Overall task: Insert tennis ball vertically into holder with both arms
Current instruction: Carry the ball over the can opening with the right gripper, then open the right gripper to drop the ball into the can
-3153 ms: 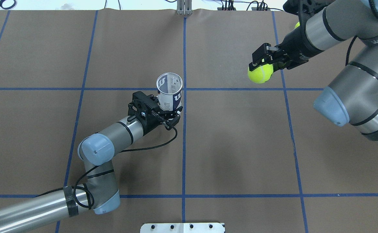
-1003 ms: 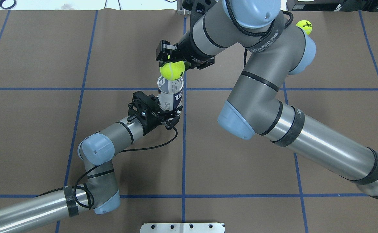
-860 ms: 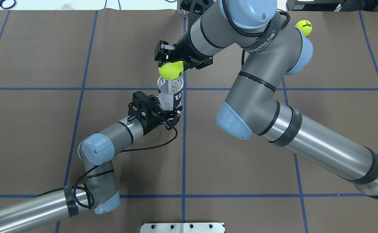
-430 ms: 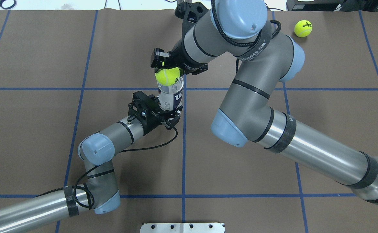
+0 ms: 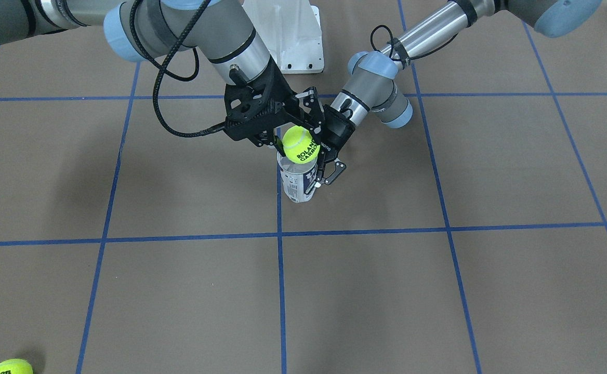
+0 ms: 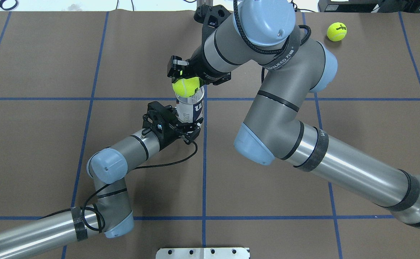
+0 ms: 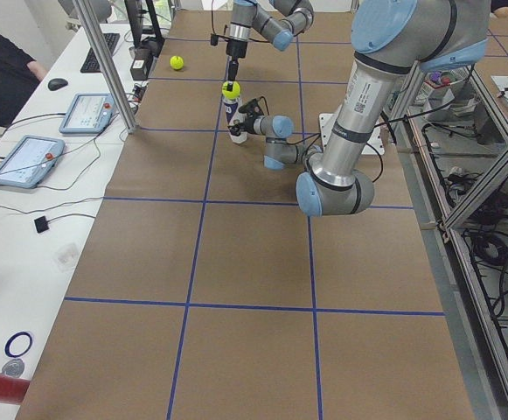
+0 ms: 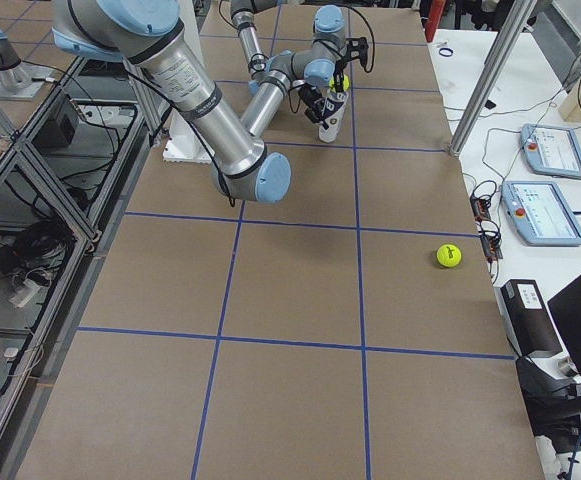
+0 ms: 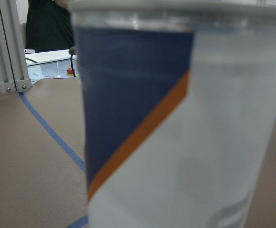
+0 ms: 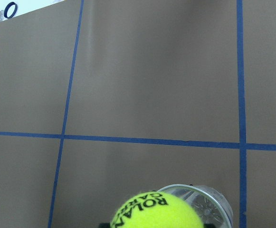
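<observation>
Movement since the earlier frames is all on the right arm's side. Three seconds ago its tennis ball (image 6: 185,87) hung well to the right of the holder (image 6: 191,112). A second ago it already overlapped the far part of the holder's open mouth, and now it covers more of it in the overhead view. The wrist view shows the ball covering only part of that mouth. The holder and the left gripper (image 6: 187,124) have not shifted. A second tennis ball (image 6: 336,31) shows well apart from the holder, toward the table's (image 6: 51,144) far right corner.

Brown paper with blue tape lines spreads wide from the holder on the operators' side and to either flank. The left arm fills the side nearest the robot, where the white base plate (image 6: 202,253) sits at the table edge.

The right gripper (image 6: 184,80) is clamped on the ball from above. Whether the ball touches the silver rim cannot be told. The left gripper's fingers are closed around the upright holder's lower body.
</observation>
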`<state>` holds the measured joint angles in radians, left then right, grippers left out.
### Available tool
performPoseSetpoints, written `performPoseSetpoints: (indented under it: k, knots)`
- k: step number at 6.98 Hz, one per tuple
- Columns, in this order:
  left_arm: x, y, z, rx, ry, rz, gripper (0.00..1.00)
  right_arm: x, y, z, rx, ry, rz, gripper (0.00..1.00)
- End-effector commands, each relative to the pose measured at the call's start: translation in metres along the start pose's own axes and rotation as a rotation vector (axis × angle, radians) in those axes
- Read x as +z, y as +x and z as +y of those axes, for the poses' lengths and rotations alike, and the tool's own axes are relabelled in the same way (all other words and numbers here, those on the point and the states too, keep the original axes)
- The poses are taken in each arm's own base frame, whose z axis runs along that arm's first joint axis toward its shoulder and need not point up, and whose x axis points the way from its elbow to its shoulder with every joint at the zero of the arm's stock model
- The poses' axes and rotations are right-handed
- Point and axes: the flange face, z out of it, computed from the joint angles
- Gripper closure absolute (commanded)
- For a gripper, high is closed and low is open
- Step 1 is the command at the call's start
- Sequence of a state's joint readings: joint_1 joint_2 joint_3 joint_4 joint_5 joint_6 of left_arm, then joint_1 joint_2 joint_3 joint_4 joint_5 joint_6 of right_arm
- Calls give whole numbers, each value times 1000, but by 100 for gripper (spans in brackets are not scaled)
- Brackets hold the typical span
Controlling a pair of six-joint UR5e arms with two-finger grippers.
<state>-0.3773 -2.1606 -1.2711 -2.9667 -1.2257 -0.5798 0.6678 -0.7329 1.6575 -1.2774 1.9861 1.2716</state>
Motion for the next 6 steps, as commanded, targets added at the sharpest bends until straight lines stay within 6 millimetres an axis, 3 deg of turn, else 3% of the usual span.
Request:
performPoseSetpoints:
  k: [1, 4, 6]
  knots:
    - [0, -2, 0, 1, 0, -2, 28, -3, -2, 0, -1, 3, -7, 1]
    - [0, -4, -2, 1, 2, -6, 28, -6, -2, 0, -4, 8, -13, 1]
    - [0, -2, -5, -1, 8, -2, 22, -12, -1, -3, -4, 16, -17, 1]
